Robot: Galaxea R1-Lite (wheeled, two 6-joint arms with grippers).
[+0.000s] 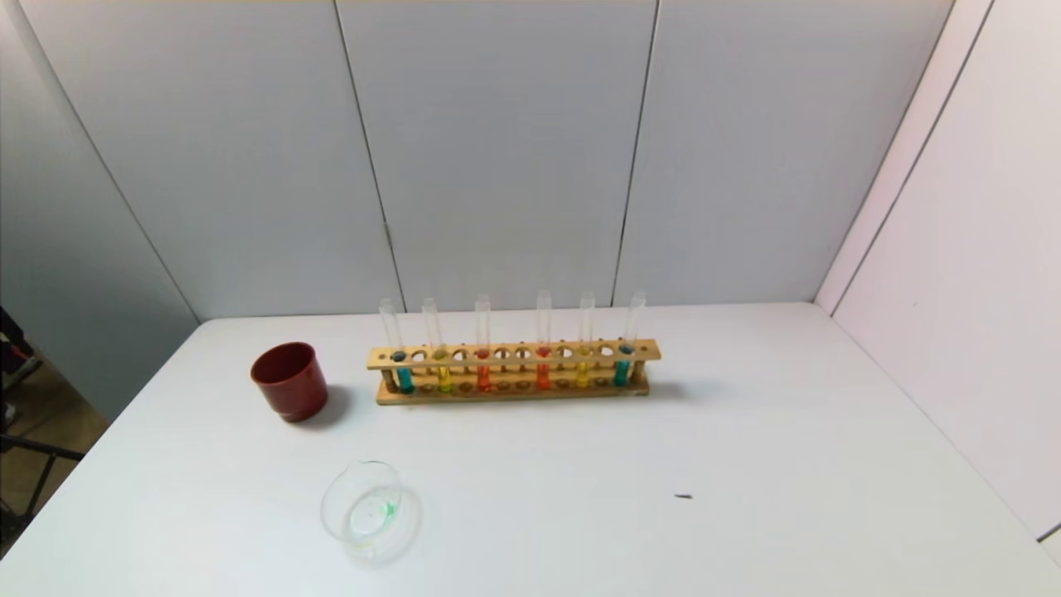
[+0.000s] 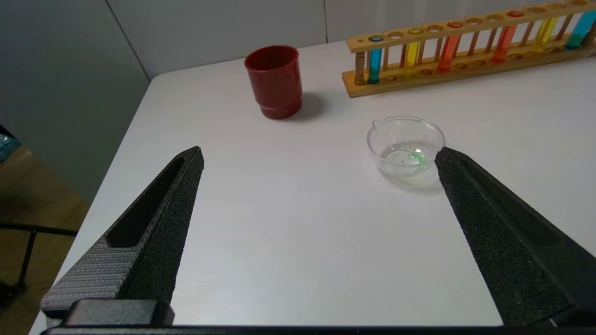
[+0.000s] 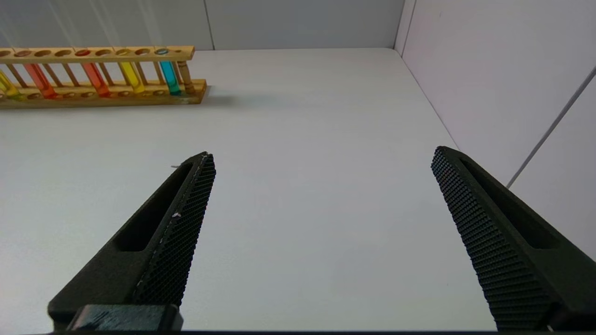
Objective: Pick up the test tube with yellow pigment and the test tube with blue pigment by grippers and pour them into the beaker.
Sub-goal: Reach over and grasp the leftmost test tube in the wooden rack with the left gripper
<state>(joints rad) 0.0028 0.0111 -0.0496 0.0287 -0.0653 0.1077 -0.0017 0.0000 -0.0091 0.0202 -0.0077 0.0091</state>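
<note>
A wooden rack [image 1: 514, 355] at the back of the white table holds several upright tubes. The test tube with blue pigment [image 1: 404, 379] stands at the rack's left end, also in the left wrist view [image 2: 374, 65]. The test tube with yellow pigment [image 1: 445, 380] stands right beside it [image 2: 411, 56]. The beaker [image 1: 363, 506] sits near the front left, with a little clear liquid and a green trace [image 2: 406, 149]. Neither gripper shows in the head view. My left gripper [image 2: 320, 151] is open and empty, well above the table just short of the beaker. My right gripper [image 3: 322, 152] is open and empty over the table's right part.
A dark red cup [image 1: 290, 380] stands left of the rack. The rack also holds two orange-red tubes [image 1: 483, 377], a second yellow tube [image 1: 583, 375] and a darker teal tube [image 1: 622, 373] at its right end. A small dark speck [image 1: 683, 497] lies front right. Walls close the back and right.
</note>
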